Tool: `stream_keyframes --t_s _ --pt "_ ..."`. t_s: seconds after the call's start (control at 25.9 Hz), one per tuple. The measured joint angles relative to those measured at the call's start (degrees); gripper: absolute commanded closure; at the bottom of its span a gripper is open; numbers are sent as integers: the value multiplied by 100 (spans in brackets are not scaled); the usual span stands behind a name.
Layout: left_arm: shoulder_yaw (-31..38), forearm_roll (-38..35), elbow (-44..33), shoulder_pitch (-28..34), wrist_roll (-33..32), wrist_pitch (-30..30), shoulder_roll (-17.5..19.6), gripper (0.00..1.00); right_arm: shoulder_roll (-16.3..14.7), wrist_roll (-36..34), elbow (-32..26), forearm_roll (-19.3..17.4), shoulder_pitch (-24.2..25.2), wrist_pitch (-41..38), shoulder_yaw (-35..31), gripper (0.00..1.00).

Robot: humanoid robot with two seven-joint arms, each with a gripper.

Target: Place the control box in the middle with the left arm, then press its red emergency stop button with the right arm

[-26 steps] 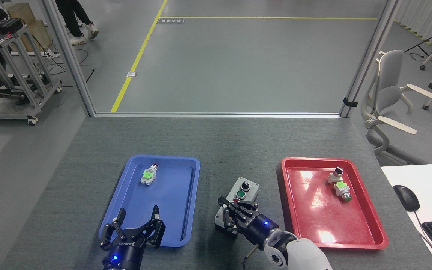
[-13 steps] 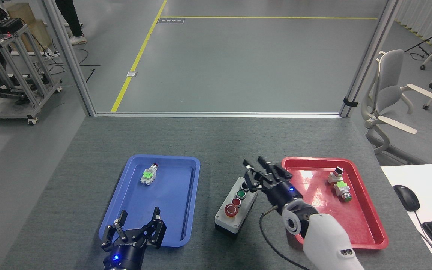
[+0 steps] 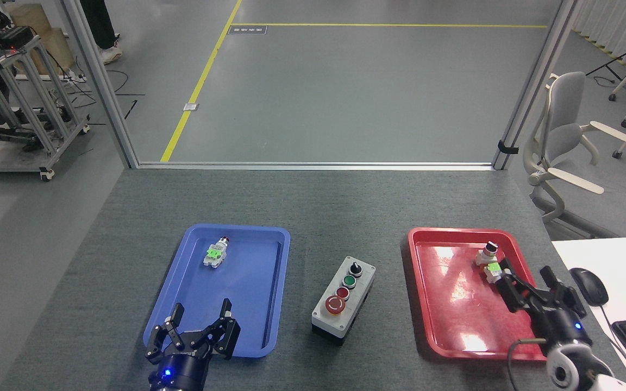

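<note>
Our control box (image 3: 344, 301) stands on the dark grey tabletop (image 3: 335, 206), in the bare strip between the blue tray (image 3: 277, 288) on the left and the red tray (image 3: 443, 304) on the right, touching neither. It lies slightly slanted, its far end leaning right. Along its top run a black knob (image 3: 354, 268) at the far end, then a green button (image 3: 349, 281), a small red button (image 3: 342, 293), and the red emergency stop button (image 3: 334, 305) nearest us. Nothing touches the box.

Our left gripper (image 3: 199, 328) hovers at the near left corner of the blue tray with its claws spread apart and empty. Our right gripper (image 3: 530, 285) is over the right side of the red tray, well apart from the box, its claws also spread, holding nothing, with a black cable (image 3: 514, 353) looping by its wrist.

A small white-and-green switch part (image 3: 215, 253) lies in the far part of the blue tray. Two more switch parts (image 3: 488, 260) sit in the far right of the red tray, just beside our right claws.
</note>
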Motion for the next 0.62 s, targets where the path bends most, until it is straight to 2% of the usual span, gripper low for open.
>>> stream_keyframes --t_s 0.12,0.23,0.43,0.62 --pt "0 3 0 0 4 -1 -1 0 11 -195 -230 0 506 -465 -565 0" --pt "1 4 0 0 9 -1 -2 0 12 -277 -380 0 809 -526 -842 0" --pt "2 4 -1 0 11 -1 -2 0 -7 -319 -453 19 948 51 -940 0" --pt "1 4 -1 0 11 -1 0 0 -48 -323 -460 44 958 218 -941 0"
